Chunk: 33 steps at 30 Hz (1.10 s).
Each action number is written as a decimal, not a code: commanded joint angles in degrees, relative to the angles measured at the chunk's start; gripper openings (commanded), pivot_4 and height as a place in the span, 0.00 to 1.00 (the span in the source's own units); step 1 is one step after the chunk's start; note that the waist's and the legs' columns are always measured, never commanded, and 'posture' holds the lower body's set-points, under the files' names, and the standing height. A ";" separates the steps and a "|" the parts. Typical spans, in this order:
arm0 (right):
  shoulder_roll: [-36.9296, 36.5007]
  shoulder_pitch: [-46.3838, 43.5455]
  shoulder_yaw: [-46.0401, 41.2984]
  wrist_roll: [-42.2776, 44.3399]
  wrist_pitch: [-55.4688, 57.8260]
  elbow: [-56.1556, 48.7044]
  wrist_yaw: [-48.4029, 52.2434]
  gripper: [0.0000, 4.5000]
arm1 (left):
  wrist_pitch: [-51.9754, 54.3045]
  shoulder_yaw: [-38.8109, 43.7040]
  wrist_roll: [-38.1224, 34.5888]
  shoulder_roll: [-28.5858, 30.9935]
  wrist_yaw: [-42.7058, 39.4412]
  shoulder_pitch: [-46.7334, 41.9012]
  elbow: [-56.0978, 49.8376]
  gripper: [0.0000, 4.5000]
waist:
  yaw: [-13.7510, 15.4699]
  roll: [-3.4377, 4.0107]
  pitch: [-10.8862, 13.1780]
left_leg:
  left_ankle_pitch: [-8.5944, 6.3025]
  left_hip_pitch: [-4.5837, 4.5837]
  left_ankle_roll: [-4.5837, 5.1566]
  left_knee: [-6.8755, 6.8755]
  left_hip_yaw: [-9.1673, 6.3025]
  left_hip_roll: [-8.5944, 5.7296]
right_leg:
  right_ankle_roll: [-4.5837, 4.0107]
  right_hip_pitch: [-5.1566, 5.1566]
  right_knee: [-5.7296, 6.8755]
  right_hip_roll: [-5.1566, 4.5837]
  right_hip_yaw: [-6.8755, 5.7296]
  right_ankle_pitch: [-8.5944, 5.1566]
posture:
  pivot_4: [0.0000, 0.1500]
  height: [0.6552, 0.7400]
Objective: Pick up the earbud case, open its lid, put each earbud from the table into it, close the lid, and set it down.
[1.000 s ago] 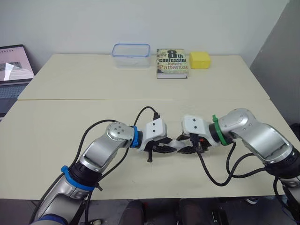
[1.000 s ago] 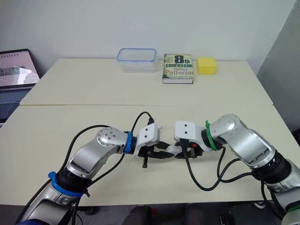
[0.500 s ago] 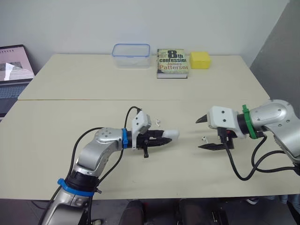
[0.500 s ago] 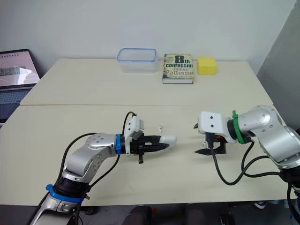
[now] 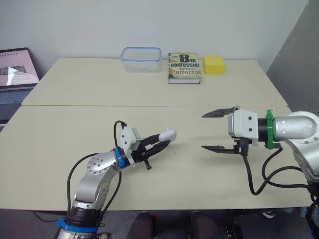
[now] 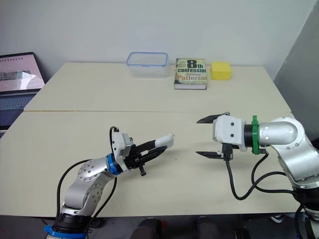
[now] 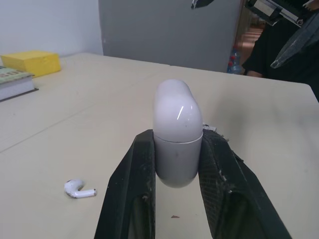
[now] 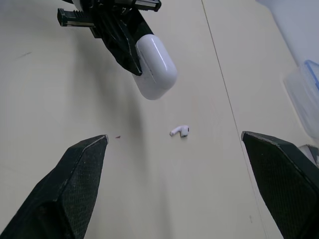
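My left gripper [image 5: 158, 143] is shut on the white earbud case [image 5: 165, 135] and holds it tilted up above the near table, lid closed along its seam [image 7: 178, 141]. One white earbud [image 7: 79, 188] lies on the table just beyond the case, and the same earbud [image 8: 179, 131] shows in the right wrist view. A second small white piece [image 7: 212, 128] peeks out behind the case on the table. My right gripper [image 5: 212, 130] hangs to the right of the case, a hand's width away, open wide and holding nothing.
Along the far table's back edge stand a clear plastic container [image 5: 141, 59], a book [image 5: 184, 66] and a yellow block [image 5: 213, 63]. A laptop [image 5: 17, 74] sits at the far left. A seam [image 5: 99, 105] runs between the two tables.
The grippers, joined at the case a second ago, have parted. My right gripper drew back to the right and opened wide. My left arm pulled left and raised the case.
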 commanded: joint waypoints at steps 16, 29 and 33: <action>9.36 -13.46 10.91 -6.82 6.65 3.59 -0.65 1.00 | -2.25 -3.82 -0.58 0.42 -2.93 -3.10 -0.30 0.18 | -0.01 0.01 -0.01 | 0.00 -0.01 0.00 -0.01 -0.02 0.02 | -0.29 -0.04 0.02 0.03 -0.02 0.17 | 1.00 1.00; 11.54 -17.24 10.19 -6.31 9.51 5.23 -0.75 1.00 | -2.88 -5.12 -0.04 1.07 -3.98 -2.73 -0.18 0.18 | -0.02 0.01 -0.01 | 0.00 -0.02 0.00 -0.01 -0.05 0.03 | -0.29 -0.04 0.02 0.04 -0.05 0.17 | 1.00 1.00; 11.12 -17.74 9.60 -5.30 10.49 5.11 -0.41 1.00 | -2.72 -5.19 -0.21 1.27 -3.73 -2.47 -0.42 0.18 | -0.02 0.01 -0.01 | 0.00 -0.02 0.00 -0.01 -0.05 0.03 | -0.29 -0.04 0.02 0.04 -0.06 0.17 | 1.00 1.00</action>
